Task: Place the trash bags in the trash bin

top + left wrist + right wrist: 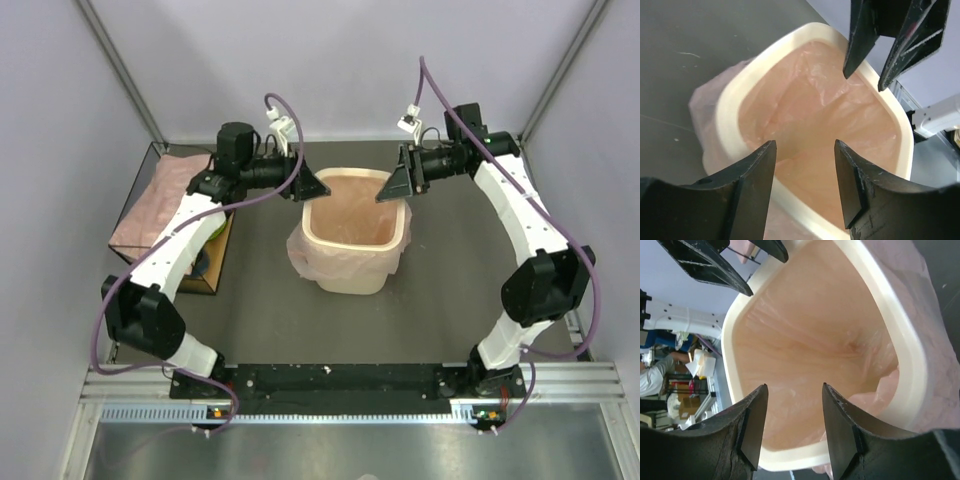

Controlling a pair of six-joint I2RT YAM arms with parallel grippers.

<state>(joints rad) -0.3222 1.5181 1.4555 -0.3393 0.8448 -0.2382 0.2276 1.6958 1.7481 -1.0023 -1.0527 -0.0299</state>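
The cream trash bin (358,272) stands mid-table, lined with a pink trash bag (350,212) whose film spills over its left and near rim; above its far rim hover the left gripper (318,188) and right gripper (390,190), both spread and empty, and folded bags (160,198) lie on a dark box (205,272) at the left

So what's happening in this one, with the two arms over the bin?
Both arms hang over the cream trash bin. A pink trash bag already lines its inside, with film spilling over the rim on the near-left side. The left gripper and right gripper face each other above opposite rims, both open and holding nothing. More pink bags lie on the dark box at the left.
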